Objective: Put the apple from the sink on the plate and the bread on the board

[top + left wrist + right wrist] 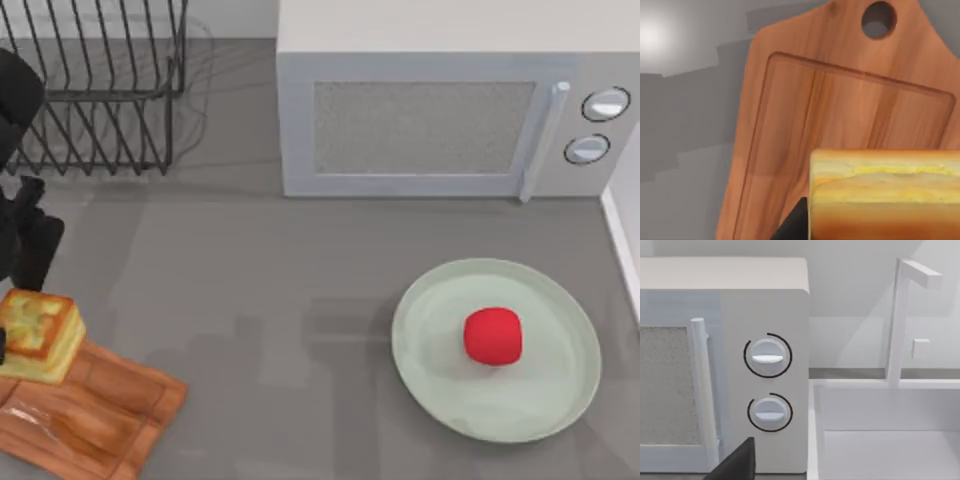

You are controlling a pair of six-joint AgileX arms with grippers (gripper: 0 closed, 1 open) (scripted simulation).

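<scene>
The bread (42,338), a thick golden-topped chunk of toast, hangs over the far end of the reddish-brown wooden board (95,420) at the table's left front. My left gripper (20,300) is shut on it. In the left wrist view the bread (885,195) is close up with one dark fingertip (795,225) at its side and the board (840,105) below. The red apple (493,336) rests on the pale green plate (540,410) at the right front. A dark piece of my right gripper (735,465) faces the microwave beside the white sink (890,440).
A white microwave (440,120) stands at the back centre, its two dials (767,356) near the right wrist camera. A black wire dish rack (95,85) sits at the back left. A white faucet (900,320) rises behind the sink. Bare grey counter lies between board and plate.
</scene>
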